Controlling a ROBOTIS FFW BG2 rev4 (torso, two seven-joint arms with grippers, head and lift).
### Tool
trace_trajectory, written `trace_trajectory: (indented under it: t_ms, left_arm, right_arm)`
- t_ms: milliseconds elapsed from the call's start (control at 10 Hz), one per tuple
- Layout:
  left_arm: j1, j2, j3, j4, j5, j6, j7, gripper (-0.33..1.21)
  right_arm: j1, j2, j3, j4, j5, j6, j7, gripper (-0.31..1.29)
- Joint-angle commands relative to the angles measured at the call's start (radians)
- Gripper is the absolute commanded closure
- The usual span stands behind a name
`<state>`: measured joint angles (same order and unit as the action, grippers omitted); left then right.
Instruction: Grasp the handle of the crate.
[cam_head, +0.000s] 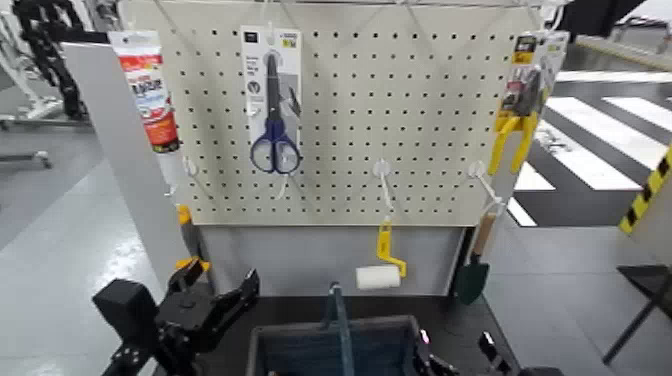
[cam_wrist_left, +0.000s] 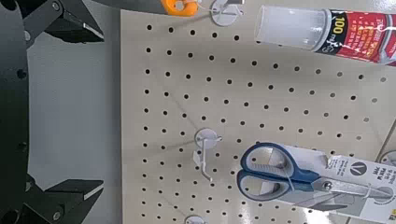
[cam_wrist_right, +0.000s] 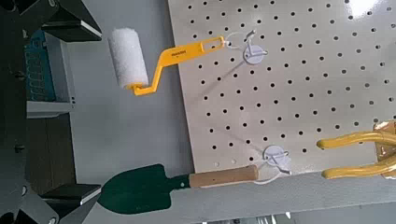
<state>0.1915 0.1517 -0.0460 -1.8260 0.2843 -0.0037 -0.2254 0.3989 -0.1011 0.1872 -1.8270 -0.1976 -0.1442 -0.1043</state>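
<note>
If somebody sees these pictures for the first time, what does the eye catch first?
First the pegboard, hung with blue-handled scissors at its middle and a yellow-handled paint roller below. Next the crate at the bottom, its handle upright, with the open left pincer beside it.

Cream pegboard (cam_head: 400, 110) on grey panel; glossy grey floor (cam_head: 70, 240)

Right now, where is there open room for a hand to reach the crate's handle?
Open above the handle, below the paint roller. The left hand, open, crowds the crate on its left; the right hand sits at its right edge.
</note>
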Motion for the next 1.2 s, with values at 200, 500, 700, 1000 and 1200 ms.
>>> trace_trajectory:
  t_ms: [200, 500, 700, 1000, 1200]
  left_arm:
    - [0.000, -0.001, 0.000, 0.001, 0.004, -0.010, 0.000, 0.18]
    - [0.003, 0.002, 0.000, 0.002, 0.046, 0.007, -0.011, 0.17]
    - [0.014, 0.009, -0.003, -0.019, 0.128, 0.057, -0.040, 0.17]
    - [0.009, 0.034, 0.023, -0.068, 0.312, 0.278, -0.121, 0.17]
    - [0.005, 0.062, 0.029, -0.079, 0.457, 0.390, -0.135, 0.17]
  right_arm:
    - [0.000, 0.000, 0.000, 0.000, -0.002, 0.000, 0.000, 0.15]
    - [0.000, 0.001, 0.000, 0.002, -0.002, 0.000, 0.000, 0.15]
    - [0.001, 0.001, 0.000, 0.000, -0.003, 0.002, 0.000, 0.15]
    - [-0.002, 0.001, 0.003, 0.000, -0.005, 0.014, 0.000, 0.15]
    - [-0.003, 0.000, 0.005, -0.002, -0.005, 0.017, 0.000, 0.15]
